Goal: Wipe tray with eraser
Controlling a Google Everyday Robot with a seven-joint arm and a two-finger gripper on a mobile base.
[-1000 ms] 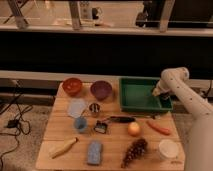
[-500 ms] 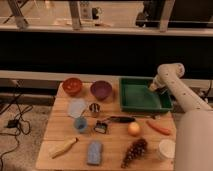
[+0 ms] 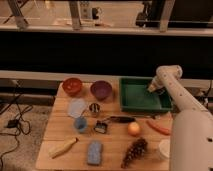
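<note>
The green tray (image 3: 136, 98) with raised sides sits at the back right of the wooden table. My gripper (image 3: 152, 89) hangs at the end of the white arm (image 3: 170, 80) and is down over the tray's right part, close to its floor near the right wall. No small dark eraser shows anywhere on the table. I cannot make out whether it is under or in the gripper.
Left of the tray stand a purple bowl (image 3: 101, 90) and a red bowl (image 3: 72, 86). In front of it lie a black-handled brush (image 3: 120, 119), an orange fruit (image 3: 133, 129), a carrot (image 3: 159, 127), grapes (image 3: 134, 151) and a blue-grey sponge (image 3: 94, 152). The arm's body fills the right front.
The gripper has moved left from the tray's right edge further over the tray floor. The things on the table have not moved.
</note>
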